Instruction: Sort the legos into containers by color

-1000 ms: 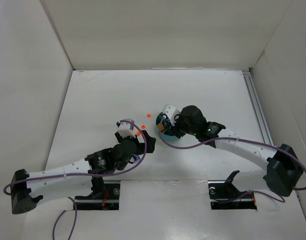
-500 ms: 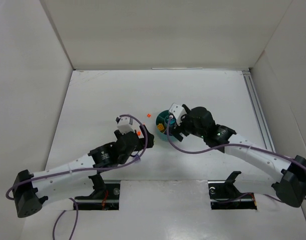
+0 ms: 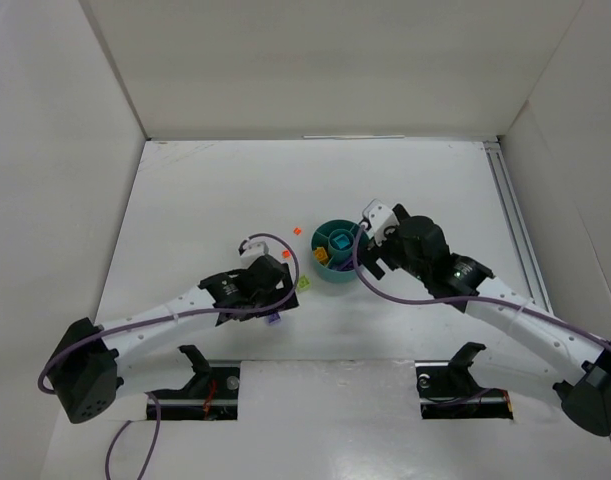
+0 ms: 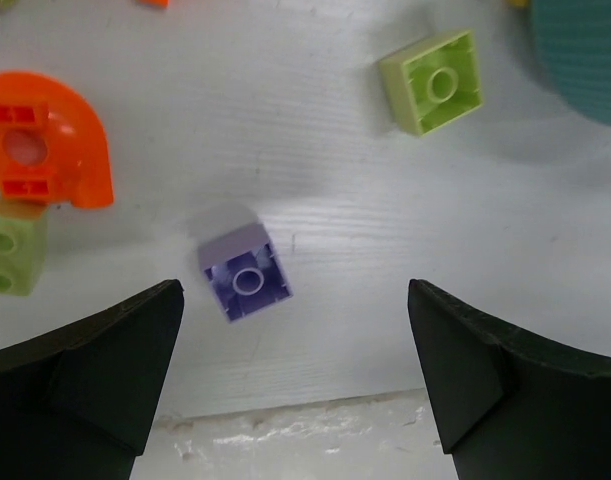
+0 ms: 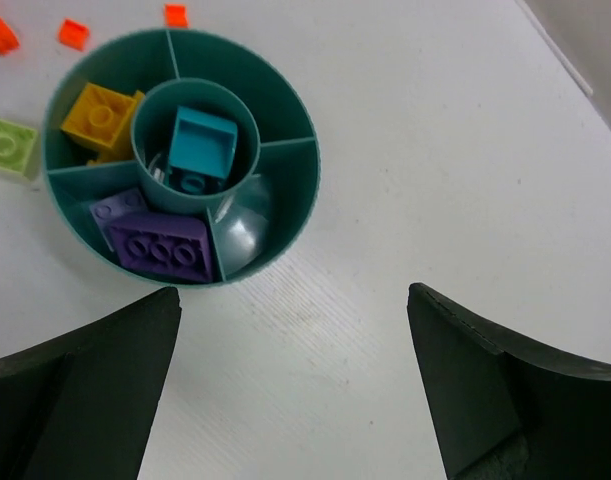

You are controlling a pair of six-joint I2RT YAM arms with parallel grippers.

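The round teal dish [image 5: 313,175] [image 3: 335,250] holds a teal brick [image 5: 203,145] in its centre cup, a yellow brick [image 5: 100,115] in one wedge and purple bricks [image 5: 160,245] in another. My right gripper [image 5: 292,292] [image 3: 368,255] hangs open and empty just right of the dish. My left gripper [image 4: 295,295] is open above the table, with a small purple brick [image 4: 245,278] [image 3: 273,318] lying between its fingers, nearer the left one and untouched. A lime brick [image 4: 432,82] [image 3: 304,284] lies loose between that gripper and the dish.
An orange curved piece [image 4: 45,140] and a lime piece [image 4: 10,245] lie left of the purple brick. Small orange bits [image 5: 73,33] sit left of the dish. The table's front edge [image 4: 305,430] runs near the left gripper. White walls enclose the table.
My right gripper has pulled back to the right off the dish and opened wide. My left arm has swung toward the table's front edge, down over the purple brick.
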